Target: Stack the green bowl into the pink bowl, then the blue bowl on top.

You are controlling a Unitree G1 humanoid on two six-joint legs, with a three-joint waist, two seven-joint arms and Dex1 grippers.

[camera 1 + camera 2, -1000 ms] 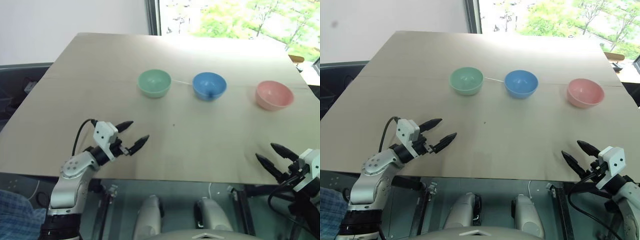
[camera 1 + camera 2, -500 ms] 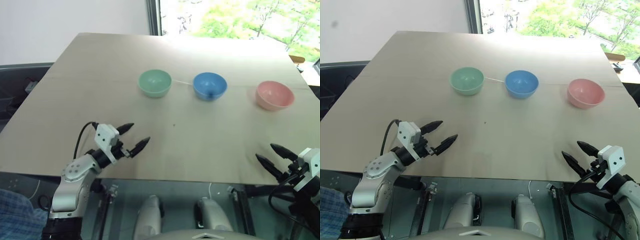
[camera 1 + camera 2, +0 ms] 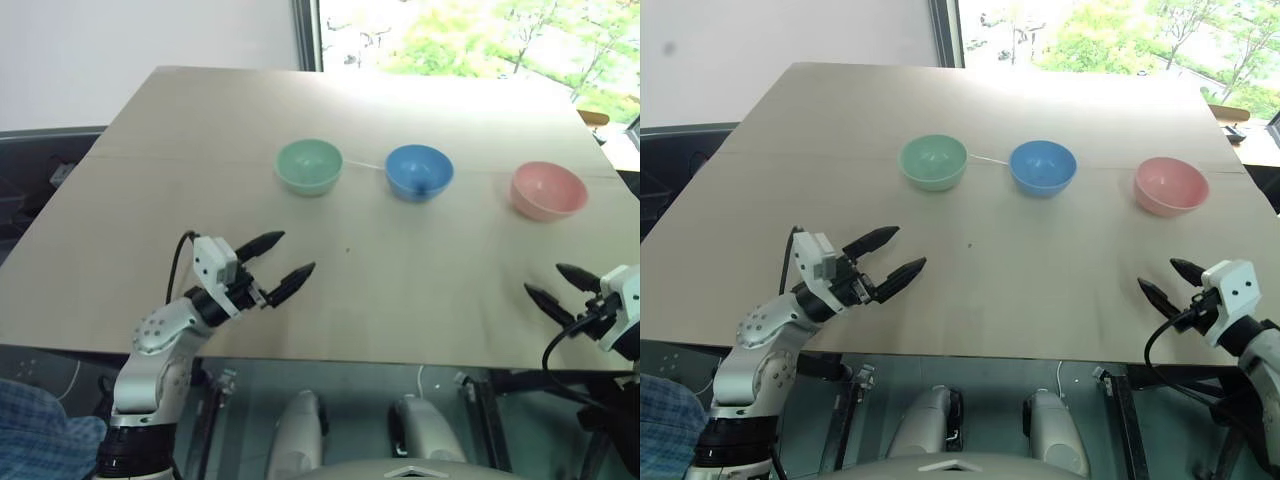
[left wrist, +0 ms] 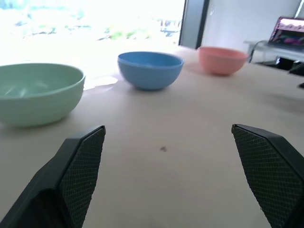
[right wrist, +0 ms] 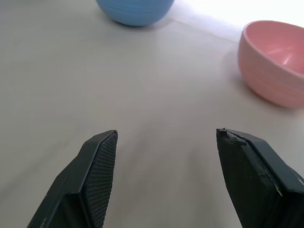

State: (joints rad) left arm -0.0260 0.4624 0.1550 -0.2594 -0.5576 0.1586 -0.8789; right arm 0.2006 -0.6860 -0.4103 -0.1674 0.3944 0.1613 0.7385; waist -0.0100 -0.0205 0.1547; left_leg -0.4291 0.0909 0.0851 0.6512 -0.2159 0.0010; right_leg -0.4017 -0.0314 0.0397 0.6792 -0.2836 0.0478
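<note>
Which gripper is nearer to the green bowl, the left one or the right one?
Left. The left gripper hangs open over the table's near edge, below the green bowl. The right gripper is open at the far right, past the blue bowl, nearer the pink bowl.

A pale wooden table [image 3: 200,180] carries three bowls in a row. The green bowl [image 3: 309,165], the blue bowl [image 3: 419,171] and the pink bowl [image 3: 547,190] stand apart.

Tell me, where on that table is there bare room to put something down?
The wide strip of table between the bowls and the near edge is bare, as is the stretch behind the bowls toward the window. The only crowded part is the row: green bowl, blue bowl, pink bowl, with narrow gaps.
</note>
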